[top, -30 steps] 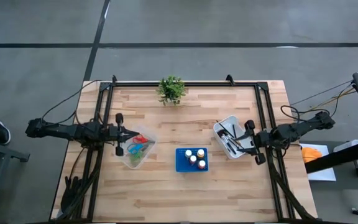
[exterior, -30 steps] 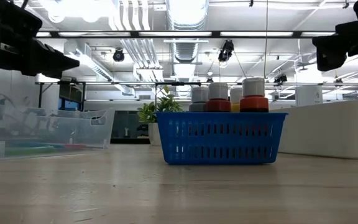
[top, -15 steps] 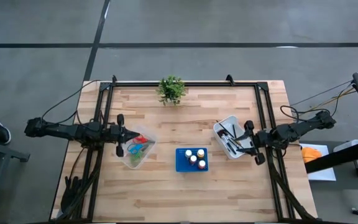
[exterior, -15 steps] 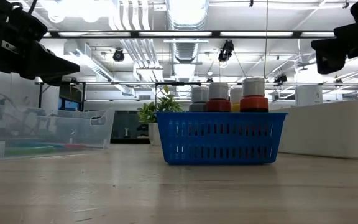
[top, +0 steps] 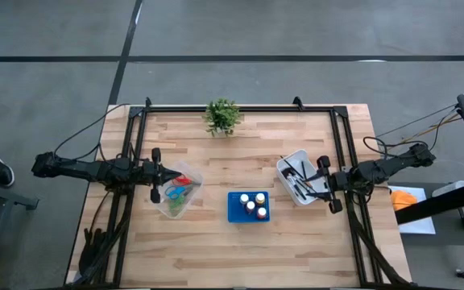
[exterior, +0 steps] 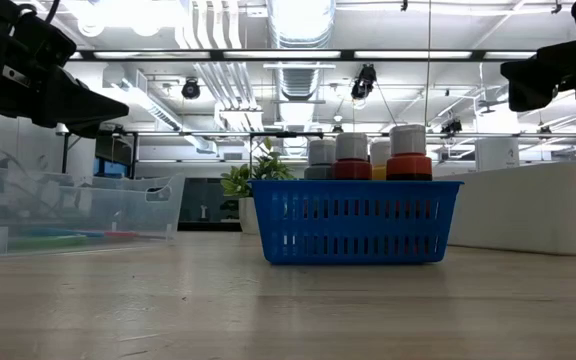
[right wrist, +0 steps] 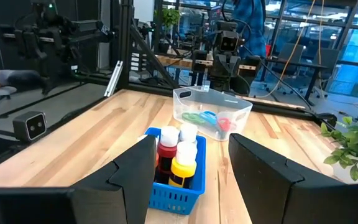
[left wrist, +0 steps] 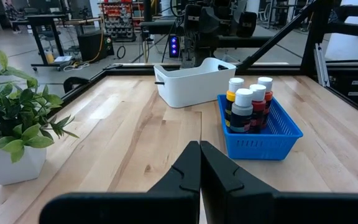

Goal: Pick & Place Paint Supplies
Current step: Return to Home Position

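**A:** So why is the desk laid out like that? Looks all tidied up.

**B:** Sorted by kind, as far as anyone can tell. The two arms reach in from 9 and 3 o'clock and carry nothing. The left hand hangs above the 9 o'clock rim of the transparent bin, fingers pressed together with nothing between them. The right hand is at the 3 o'clock edge of the white bin, fingers half open, also empty. Best guess is the sorting's finished and only the trip home is left.

**A:** And the counts?

**B:** One transparent bin at 9 o'clock, one white bin at 3, and one blue basket just toward 6 from the middle. There's also one potted plant at 12, which isn't part of the job.

Four paint bottles stand upright in the basket, packed close, probably so they prop each other up. Three scissors, red, blue and green, lie flat in the transparent bin. The brushes lie in the white bin, but they're thin dark sticks overlapping each other, so there's no proper count on those.
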